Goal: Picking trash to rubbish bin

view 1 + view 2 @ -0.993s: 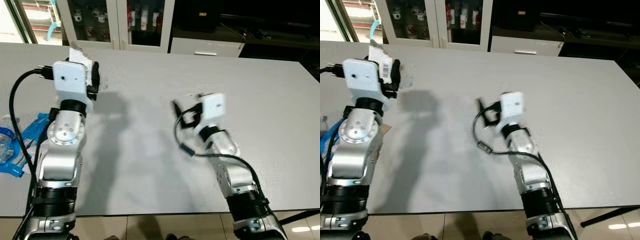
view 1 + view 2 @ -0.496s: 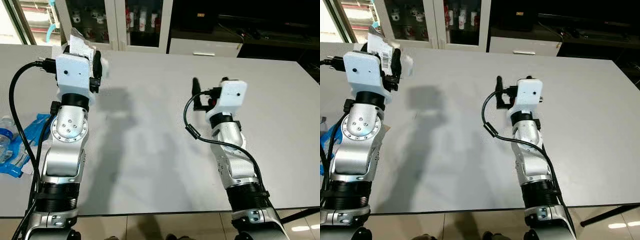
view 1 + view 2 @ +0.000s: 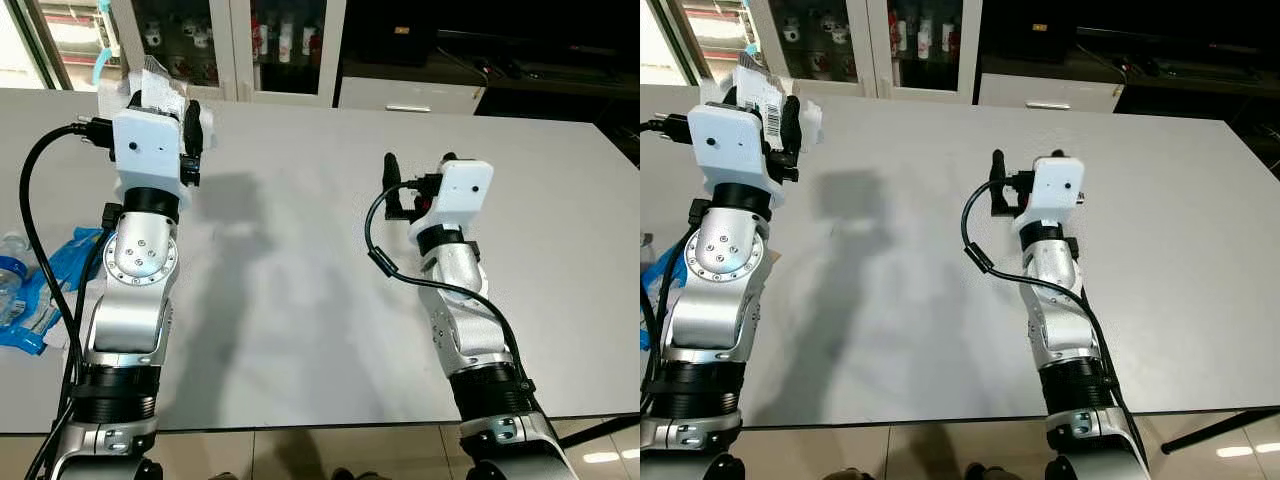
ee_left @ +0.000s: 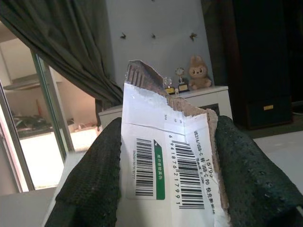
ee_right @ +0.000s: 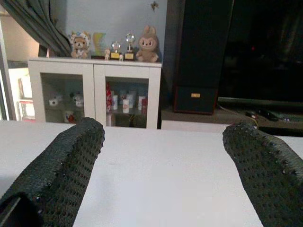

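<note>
Two grippers, left (image 4: 165,189) and right (image 5: 165,156), one torn package (image 4: 170,175), one table (image 3: 300,250).

- We see the worktop (image 3: 300,260) in front, with a cabinet (image 3: 235,45) behind it.
- A bag (image 3: 45,285) lies at the worktop's left edge, beside our left arm.

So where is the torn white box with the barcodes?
The torn white box is pinched between the left gripper's black fingers, held up over the far left part of the grey table, in front of the white glass cabinet.
</note>
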